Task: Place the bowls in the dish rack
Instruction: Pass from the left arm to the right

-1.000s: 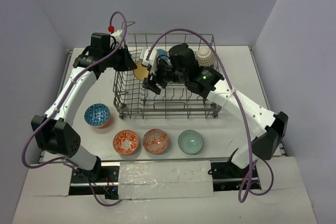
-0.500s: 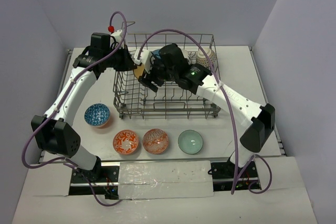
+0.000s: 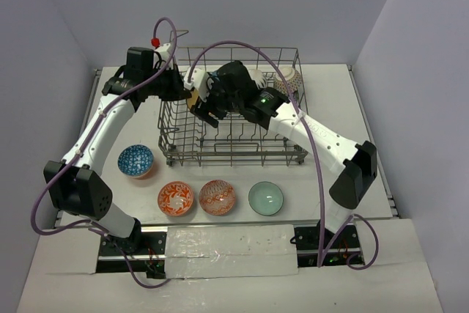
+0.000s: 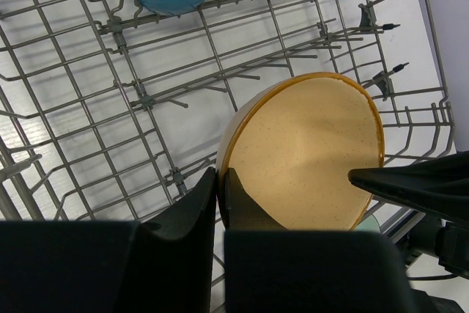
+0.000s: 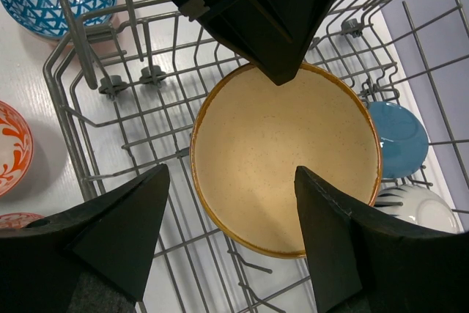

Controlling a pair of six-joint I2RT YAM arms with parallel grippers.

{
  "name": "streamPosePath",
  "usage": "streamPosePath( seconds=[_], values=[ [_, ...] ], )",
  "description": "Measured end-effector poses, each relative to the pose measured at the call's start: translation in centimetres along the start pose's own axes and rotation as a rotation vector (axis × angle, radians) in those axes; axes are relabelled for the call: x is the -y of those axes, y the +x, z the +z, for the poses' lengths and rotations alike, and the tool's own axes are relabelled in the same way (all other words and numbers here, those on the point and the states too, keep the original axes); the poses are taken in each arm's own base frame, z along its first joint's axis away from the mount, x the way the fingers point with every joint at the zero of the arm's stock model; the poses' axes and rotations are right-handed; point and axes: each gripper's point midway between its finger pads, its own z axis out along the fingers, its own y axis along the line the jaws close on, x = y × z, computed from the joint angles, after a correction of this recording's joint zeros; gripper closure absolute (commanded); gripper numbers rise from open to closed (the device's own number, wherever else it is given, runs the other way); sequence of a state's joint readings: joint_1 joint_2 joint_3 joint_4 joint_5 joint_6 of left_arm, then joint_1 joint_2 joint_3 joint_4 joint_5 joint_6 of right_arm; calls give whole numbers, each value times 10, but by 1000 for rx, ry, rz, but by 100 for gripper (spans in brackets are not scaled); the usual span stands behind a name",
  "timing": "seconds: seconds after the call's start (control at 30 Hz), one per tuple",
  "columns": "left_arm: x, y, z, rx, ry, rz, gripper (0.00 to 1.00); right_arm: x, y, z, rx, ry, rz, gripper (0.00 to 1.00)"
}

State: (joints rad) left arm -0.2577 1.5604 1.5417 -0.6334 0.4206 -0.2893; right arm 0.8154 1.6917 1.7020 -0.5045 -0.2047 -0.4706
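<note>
Tan bowl (image 4: pixel 300 152): held tilted on edge over the tines at the far left of the dish rack (image 3: pixel 176 119), apparently to be slotted upright.
Left hand (image 4: pixel 220 185): narrowed to a pinch on the bowl's rim.
Right hand (image 5: pixel 231 174): spread wide either side of the bowl; nothing is gripped.
Tabletop (image 3: pixel 337 86): four bowls (image 3: pixel 176 198) are seen near the rack, unloaded.

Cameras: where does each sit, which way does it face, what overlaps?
Top external: above and behind the bases, looking down on the table; both arms, the dish rack, four loose bowls.
Left wrist: on the left gripper, looking down into the rack; its fingers pinch the tan bowl by the rim.
Right wrist: on the right gripper, looking down; its open fingers straddle that bowl.
Shared: both wrist views show the tan bowl and teal-blue bowl.
</note>
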Motion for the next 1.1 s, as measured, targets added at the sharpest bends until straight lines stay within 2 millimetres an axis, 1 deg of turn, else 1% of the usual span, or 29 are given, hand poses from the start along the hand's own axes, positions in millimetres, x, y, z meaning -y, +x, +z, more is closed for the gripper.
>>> streamPosePath(
  seconds=[0.2, 0.4, 0.53, 0.6, 0.67, 0.83, 1.1],
  values=[
    [-2, -1, -1, 2, 4, -6, 100, -1, 5, 4, -13, -3, 3, 26],
    [-4, -3, -4, 9, 1, -11, 100, -1, 12, 10, -36, -5, 6, 31],
    [-3, -5, -7, 16, 10, -11, 100, -2, 18, 15, -57, -6, 9, 37],
    [-2, -6, -9, 21, 12, -11, 100, -2, 22, 18, -68, -8, 11, 42],
    [-2, -6, -10, 23, 12, -10, 100, -2, 24, 20, -76, -5, 12, 44],
    [-3, -6, -9, 31, 13, -8, 100, -2, 26, 22, -85, -7, 14, 48],
    [-2, -10, -9, 44, 20, -9, 100, -4, 26, 21, -85, -20, 16, 59]
  ],
)
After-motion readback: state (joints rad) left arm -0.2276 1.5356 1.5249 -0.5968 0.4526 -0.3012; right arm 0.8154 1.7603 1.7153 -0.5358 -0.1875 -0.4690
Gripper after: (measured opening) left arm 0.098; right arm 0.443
